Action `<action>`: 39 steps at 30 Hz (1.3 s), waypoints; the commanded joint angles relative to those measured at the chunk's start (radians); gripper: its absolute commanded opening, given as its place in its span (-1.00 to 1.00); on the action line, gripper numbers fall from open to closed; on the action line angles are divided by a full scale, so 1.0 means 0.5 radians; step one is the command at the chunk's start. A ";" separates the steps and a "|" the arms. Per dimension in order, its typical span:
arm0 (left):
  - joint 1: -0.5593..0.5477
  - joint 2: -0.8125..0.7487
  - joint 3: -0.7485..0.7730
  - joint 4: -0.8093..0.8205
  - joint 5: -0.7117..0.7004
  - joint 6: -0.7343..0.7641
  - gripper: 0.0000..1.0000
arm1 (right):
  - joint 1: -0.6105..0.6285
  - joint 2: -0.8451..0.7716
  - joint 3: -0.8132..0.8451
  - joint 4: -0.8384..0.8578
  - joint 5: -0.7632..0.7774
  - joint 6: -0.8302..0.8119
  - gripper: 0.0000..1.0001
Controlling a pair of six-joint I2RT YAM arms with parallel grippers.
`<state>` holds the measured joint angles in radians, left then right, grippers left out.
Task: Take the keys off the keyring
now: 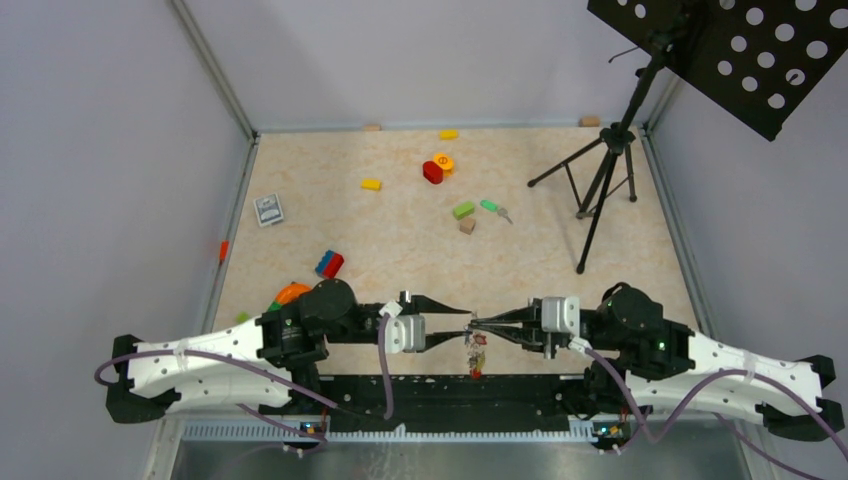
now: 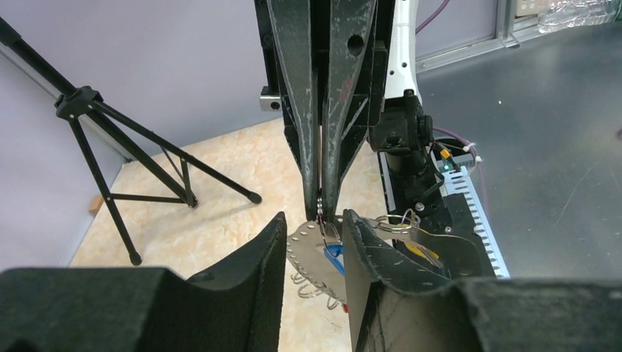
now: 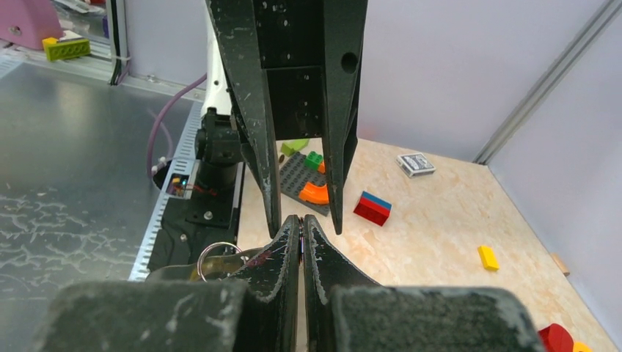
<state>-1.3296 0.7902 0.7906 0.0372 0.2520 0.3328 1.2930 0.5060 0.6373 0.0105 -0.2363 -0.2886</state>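
Note:
My right gripper [image 1: 478,322] is shut on a thin metal ring of the keyring, held above the table's near edge. In the left wrist view its fingertips [image 2: 320,209] pinch that ring. Below it hang the grey strap [image 2: 312,253], a blue key head [image 2: 334,257] and a larger metal ring [image 2: 400,222]. The keys [image 1: 475,355] dangle under the grippers with a red part showing. My left gripper [image 1: 452,320] is open, its fingers [image 2: 275,242] either side of the strap without touching it. In the right wrist view my right gripper [image 3: 301,221] is pressed shut, with the ring [image 3: 216,253] beside it.
A black tripod stand [image 1: 600,180] is at the back right. A green-headed key [image 1: 493,208], green brick [image 1: 463,210], red piece [image 1: 432,171], yellow bricks, card deck [image 1: 268,210], red-blue brick [image 1: 329,264] and orange curved piece [image 1: 290,293] lie scattered on the table.

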 commanded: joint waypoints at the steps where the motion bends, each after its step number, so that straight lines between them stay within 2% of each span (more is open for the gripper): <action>1: -0.004 0.014 0.037 0.129 0.056 -0.054 -0.27 | -0.006 -0.002 0.020 0.134 -0.039 -0.024 -1.00; 7: -0.004 0.030 0.034 0.114 0.054 -0.052 -0.32 | -0.006 -0.019 0.016 0.158 -0.040 -0.023 -1.00; 19: -0.004 0.019 0.003 0.106 0.009 -0.069 -0.27 | -0.006 -0.139 -0.032 0.219 -0.021 -0.024 -1.00; 39: -0.004 0.084 0.033 0.174 0.021 -0.049 -0.40 | -0.008 -0.094 -0.035 0.250 -0.043 -0.021 -1.00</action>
<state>-1.3296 0.8280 0.7906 0.0612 0.2646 0.3134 1.2930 0.4614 0.6090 0.0475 -0.2424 -0.2947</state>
